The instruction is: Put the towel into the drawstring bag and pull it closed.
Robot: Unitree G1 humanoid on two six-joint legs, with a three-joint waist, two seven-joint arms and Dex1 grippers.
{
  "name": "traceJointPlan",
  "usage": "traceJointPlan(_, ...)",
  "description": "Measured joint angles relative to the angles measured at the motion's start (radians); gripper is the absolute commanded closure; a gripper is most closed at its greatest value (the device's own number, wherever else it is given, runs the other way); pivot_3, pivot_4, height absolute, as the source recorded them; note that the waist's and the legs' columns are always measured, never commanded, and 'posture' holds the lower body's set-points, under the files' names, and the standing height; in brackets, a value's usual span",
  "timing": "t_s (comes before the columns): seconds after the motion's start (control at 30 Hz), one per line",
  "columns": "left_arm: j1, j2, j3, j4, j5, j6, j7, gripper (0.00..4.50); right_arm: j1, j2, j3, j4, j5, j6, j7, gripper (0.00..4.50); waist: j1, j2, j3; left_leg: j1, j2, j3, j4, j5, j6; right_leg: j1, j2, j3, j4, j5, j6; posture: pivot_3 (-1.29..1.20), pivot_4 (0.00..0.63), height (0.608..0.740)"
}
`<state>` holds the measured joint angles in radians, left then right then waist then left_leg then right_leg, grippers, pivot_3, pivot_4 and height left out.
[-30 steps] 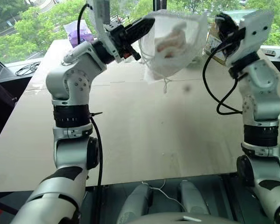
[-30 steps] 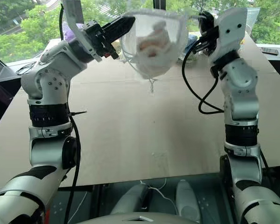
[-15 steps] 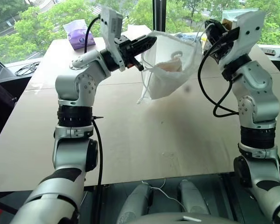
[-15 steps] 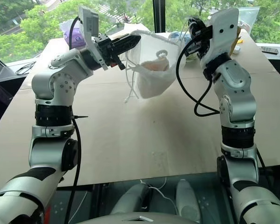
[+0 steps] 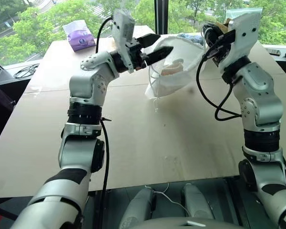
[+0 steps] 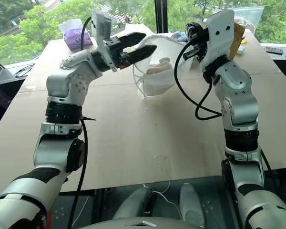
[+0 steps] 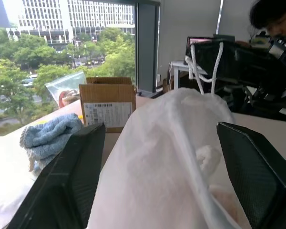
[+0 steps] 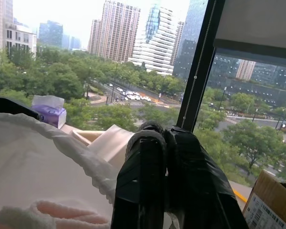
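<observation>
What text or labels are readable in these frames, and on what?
None can be read.
Cardboard box: white shipping label with printed lines and a barcode, too small to read.
Second box: white label at its edge, print too small and cut off.
Purple tissue pack: no print legible.
Bag: no print.

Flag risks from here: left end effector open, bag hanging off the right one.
1. The thin see-through white drawstring bag hangs from the shut right end effector alone, by its white cords; a slip would likely drop it onto the tan table.
2. The open left end effector straddles the bag; closing here may catch fabric, not cord.
3. The cream fluffy towel inside could shift if the bag swings.
</observation>
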<state>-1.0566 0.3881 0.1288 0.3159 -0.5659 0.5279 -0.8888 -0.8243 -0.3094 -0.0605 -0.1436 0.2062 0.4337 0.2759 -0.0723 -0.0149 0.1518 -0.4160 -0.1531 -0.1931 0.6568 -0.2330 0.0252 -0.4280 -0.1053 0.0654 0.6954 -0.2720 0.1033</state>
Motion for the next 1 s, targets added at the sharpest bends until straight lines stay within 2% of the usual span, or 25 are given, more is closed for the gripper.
traceJointPlan(0.1,0.0,-0.011,0.136,-0.016,-0.133,0.076,0.056,0.93,-0.041,0.026,-0.023,0.007,-0.012,0.0,-0.071,4.5,0.0,0.0,0.0,0.0,0.0,0.0,0.0,0.0,0.0,0.0,0.0,0.0,0.0,0.0,0.0,0.0,0.15,0.74)
traceJointPlan(0.2,0.015,-0.006,0.208,-0.02,-0.19,0.118,0.106,0.93,-0.09,0.054,-0.06,0.021,-0.016,-0.003,-0.134,4.5,0.002,0.0,0.0,0.0,0.0,0.0,0.001,0.0,0.0,0.0,0.0,0.0,0.0,0.0,0.0,0.0,0.15,0.74)
traceJointPlan(0.27,0.045,-0.005,0.236,-0.045,-0.227,0.151,0.13,0.93,-0.119,0.071,-0.067,0.037,-0.018,-0.004,-0.163,4.5,0.002,0.0,0.0,0.0,0.0,0.0,0.001,0.0,0.0,0.0,0.0,0.0,0.0,0.0,0.0,0.0,0.15,0.74)
traceJointPlan(0.37,0.115,0.014,0.214,-0.111,-0.239,0.188,0.134,0.93,-0.141,0.095,-0.066,0.054,-0.021,-0.006,-0.188,4.5,0.0,0.0,0.0,0.0,0.0,0.0,0.001,0.0,0.0,0.0,0.0,0.0,0.0,0.0,0.0,0.0,0.15,0.74)
traceJointPlan(0.53,0.309,0.088,0.104,-0.222,-0.176,0.216,0.104,0.93,-0.146,0.106,-0.052,0.085,-0.038,-0.022,-0.191,4.5,-0.006,0.0,0.0,0.001,0.0,0.001,0.0,0.0,0.0,0.0,0.0,0.001,0.001,0.0,0.0,0.0,0.15,0.74)
traceJointPlan(0.67,0.392,0.096,0.007,-0.246,-0.069,0.139,0.09,0.93,-0.141,0.111,-0.04,0.084,-0.039,-0.023,-0.18,4.5,0.001,0.0,0.0,0.001,0.0,0.001,0.0,0.0,0.0,0.0,0.0,0.0,0.0,0.0,0.0,0.0,0.15,0.74)
traceJointPlan(0.8,0.389,0.049,-0.039,-0.179,0.059,-0.004,0.147,0.93,-0.116,0.114,-0.017,0.076,-0.036,-0.022,-0.152,4.5,0.005,0.001,-0.001,0.001,0.0,0.001,0.0,0.0,0.0,0.0,0.0,0.0,0.0,0.0,-0.001,0.0,0.15,0.74)
traceJointPlan(0.93,0.326,-0.006,-0.059,0.016,0.182,-0.174,0.21,0.93,-0.092,0.129,0.0,0.019,0.018,-0.011,-0.082,4.5,0.002,0.001,-0.001,0.0,0.0,0.001,0.0,0.0,0.0,0.0,0.0,0.0,0.0,0.0,-0.001,0.0,0.15,0.74)
traceJointPlan(1.0,0.298,-0.014,-0.06,0.058,0.201,-0.213,0.213,0.93,-0.086,0.13,0.016,-0.009,0.043,0.0,-0.048,4.5,0.001,0.001,-0.001,0.0,0.0,0.001,0.0,0.0,0.0,0.0,-0.001,0.0,0.0,0.0,-0.001,0.0,0.15,0.74)
